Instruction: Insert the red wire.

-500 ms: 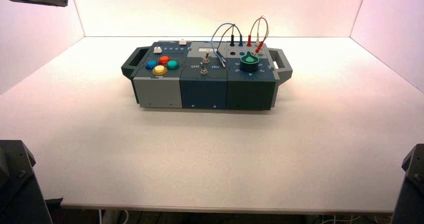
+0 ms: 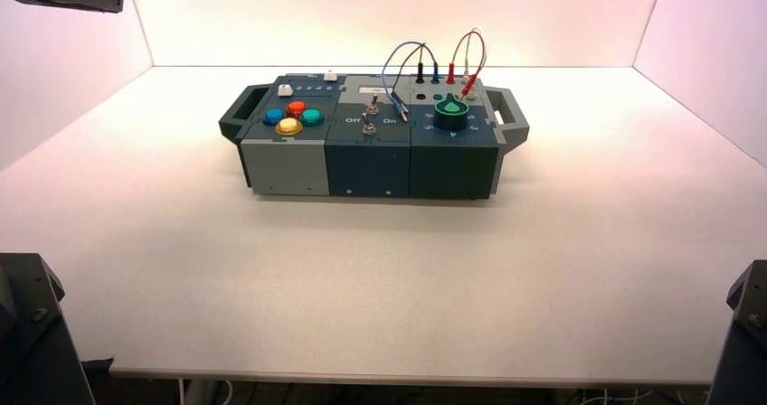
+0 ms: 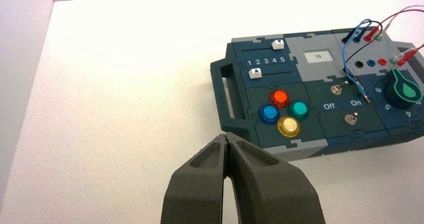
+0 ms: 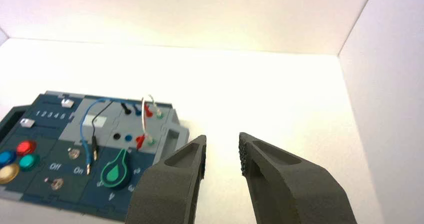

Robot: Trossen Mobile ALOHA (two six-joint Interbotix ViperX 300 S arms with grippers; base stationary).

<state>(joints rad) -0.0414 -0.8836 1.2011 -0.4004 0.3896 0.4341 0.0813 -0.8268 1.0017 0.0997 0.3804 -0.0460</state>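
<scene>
Black right gripper (image 4: pixel 223 136): jaws clearly apart, with nothing between them; its arm comes in at the bench's near right corner.
Left gripper (image 3: pixel 227 135): fingertips pressed together, nothing held; its arm is at the near left corner.
Bench (image 2: pixel 380 278): pale, carrying the box (image 2: pixel 369 165) toward its far edge.
Knob (image 4: pixel 115 174): dark with a green pointer, near the box's right end.
Red wire (image 2: pixel 482 45): thin and reddish, arched in a loop above the box's far right corner, a bright red plug at each end.
Its far plug (image 3: pixel 370 34): upright in the far row of sockets.
Its nearer plug (image 3: pixel 406 58): leaning over, beside the red socket (image 3: pixel 382 62), whose opening shows.
Blue wire (image 4: pixel 82 129): curved over the middle panel.
</scene>
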